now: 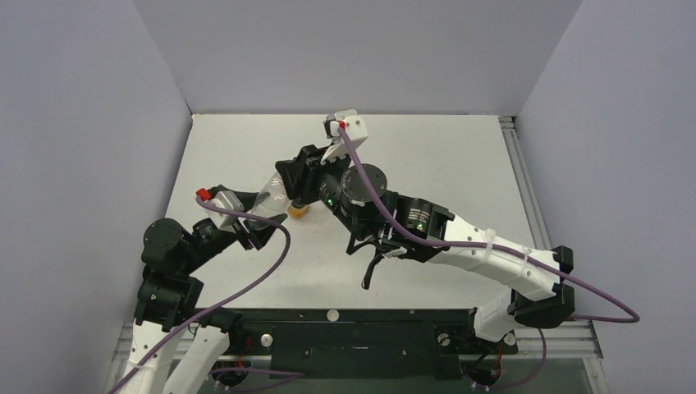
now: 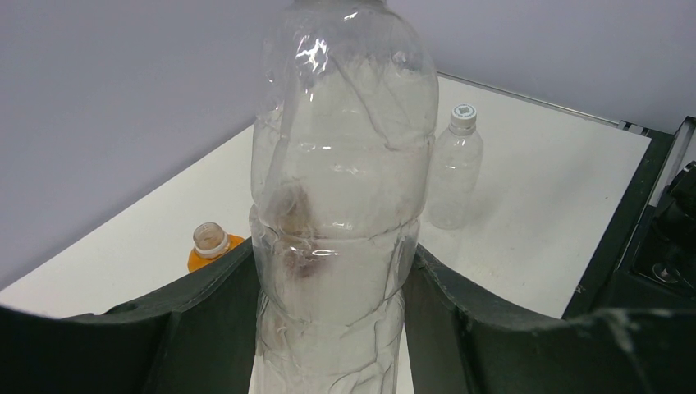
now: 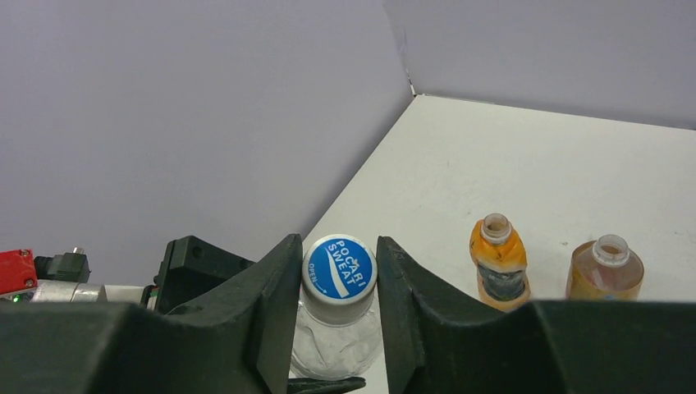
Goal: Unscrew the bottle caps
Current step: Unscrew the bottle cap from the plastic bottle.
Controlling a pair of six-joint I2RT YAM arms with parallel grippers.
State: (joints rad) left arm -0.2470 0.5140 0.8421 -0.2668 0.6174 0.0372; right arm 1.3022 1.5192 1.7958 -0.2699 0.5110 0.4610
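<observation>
Left gripper (image 2: 328,283): closed on the body of the large clear bottle (image 2: 341,189), one dark finger (image 2: 222,287) pressed against each side.
Right gripper (image 3: 337,256): narrow, its two fingers set against opposite sides of the blue cap (image 3: 339,269).
Blue cap: seated on the neck of the large clear bottle, facing the right wrist camera and lying between the right fingertips.
Large clear bottle: crumpled, colourless wall. In the top view it spans the gap between the two grippers, above the left half of the table.
Orange bottle (image 3: 496,264): upright on the table, neck open, dark label.
Reddish-brown bottle (image 3: 605,275): upright just beside the orange bottle, not touching it, neck open.
Small clear bottle (image 2: 454,176): upright on the table, with a white cap (image 2: 464,115) screwed on.
Surface: white table (image 1: 460,164), black rail at the near edge.
Room: plain grey walls (image 1: 345,49) on three sides.
Writing: blue cap reads "POCARI SWEAT" and "OPEN". The white cap's printed mark and the orange bottle's label are illegible.
</observation>
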